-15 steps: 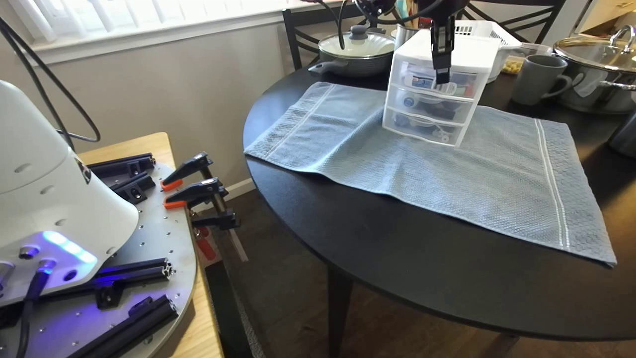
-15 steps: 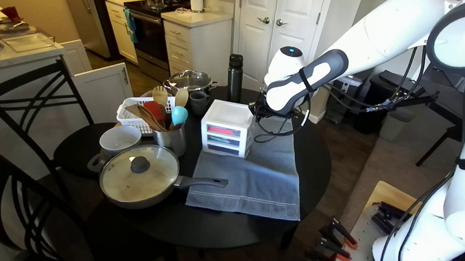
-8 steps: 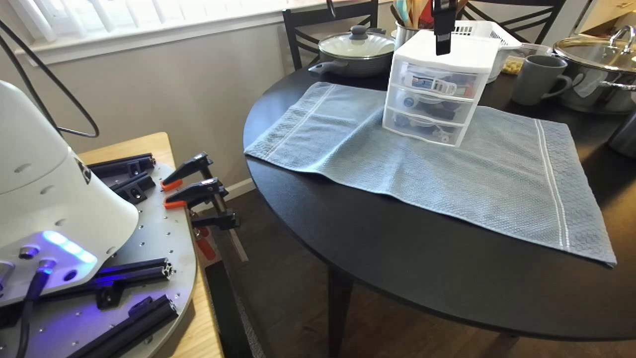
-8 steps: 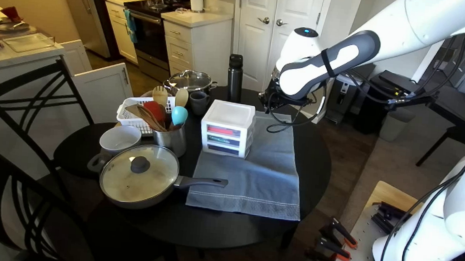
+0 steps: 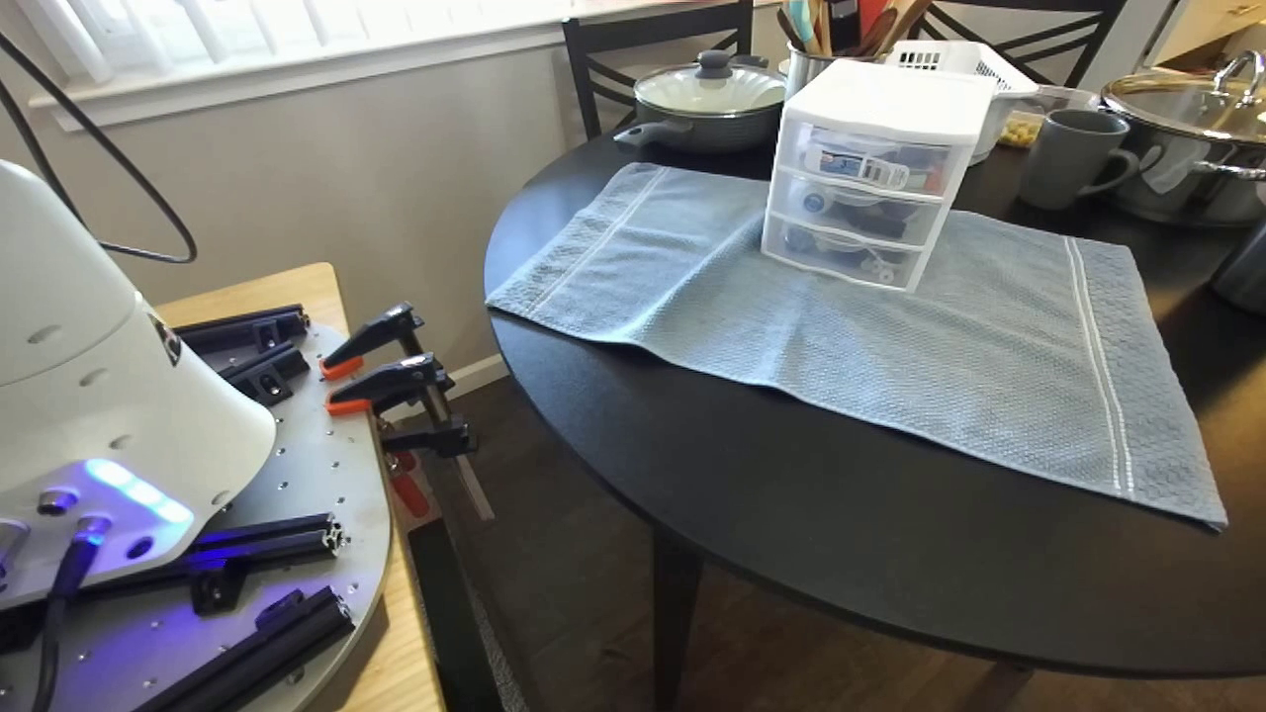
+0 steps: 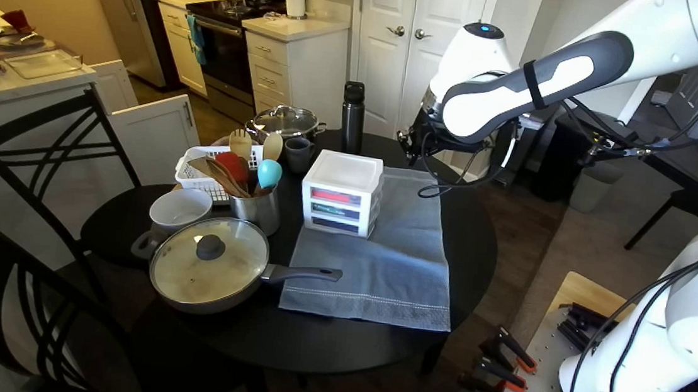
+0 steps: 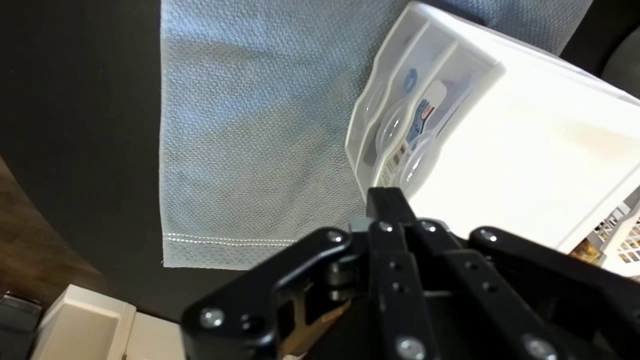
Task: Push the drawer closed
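The white-framed unit [image 6: 346, 173] of three stacked clear drawers stands on a grey-blue towel. The top drawer [image 5: 860, 163], with a printed label and barcode inside, looks flush with the frame, as do the middle drawer [image 5: 853, 210] and the bottom drawer [image 5: 841, 253]. The drawer fronts [image 7: 405, 120] also show in the wrist view, partly covered by my fingertips. My gripper [image 7: 385, 192] is shut with its fingertips together and nothing between them. In an exterior view, the gripper [image 6: 411, 149] hangs above the table, apart from the unit and in front of the drawers.
A lidded pan [image 6: 210, 266], a utensil holder [image 6: 256, 210], a white basket [image 6: 199, 170], a mug [image 5: 1073, 158], a steel pot [image 5: 1187, 148] and a dark bottle [image 6: 352, 117] stand around the unit. The towel [image 5: 791, 326] covers part of the round black table [image 5: 752, 475].
My gripper has moved up and back from the unit, towards the robot base, and is almost out of an exterior view. The unit and its drawers look unchanged.
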